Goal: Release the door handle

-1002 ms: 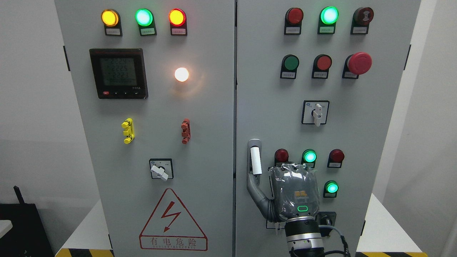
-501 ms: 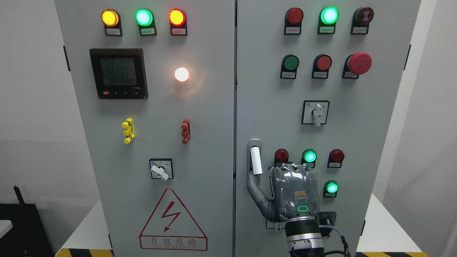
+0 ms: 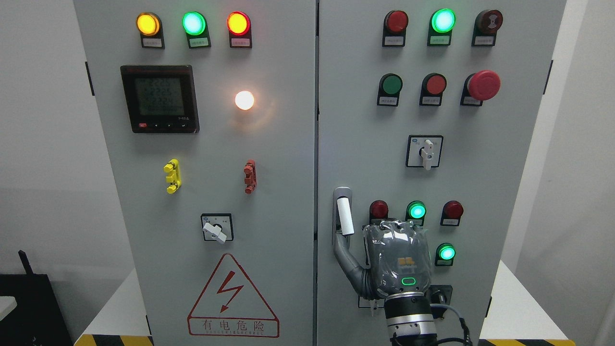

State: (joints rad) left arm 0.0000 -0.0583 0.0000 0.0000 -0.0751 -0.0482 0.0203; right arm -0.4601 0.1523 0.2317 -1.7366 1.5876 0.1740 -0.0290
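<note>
Head view: right hand (image 3: 396, 262) at the door handle (image 3: 344, 216).
Thumb seems to touch the handle's lower end up-left; other fingers hidden, so grip unclear.

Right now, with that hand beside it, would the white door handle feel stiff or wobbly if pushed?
Probably stiff: the white door handle looks like a rigid bar set in a metal mount. Its smooth surface may be slippery. The right hand has only its thumb at the handle's lower end.

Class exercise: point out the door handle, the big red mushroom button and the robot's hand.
door handle (image 3: 342, 193), head view, grey top.
mushroom button (image 3: 484, 85), head view, red cap.
right hand (image 3: 396, 259), head view, back of palm.
</note>
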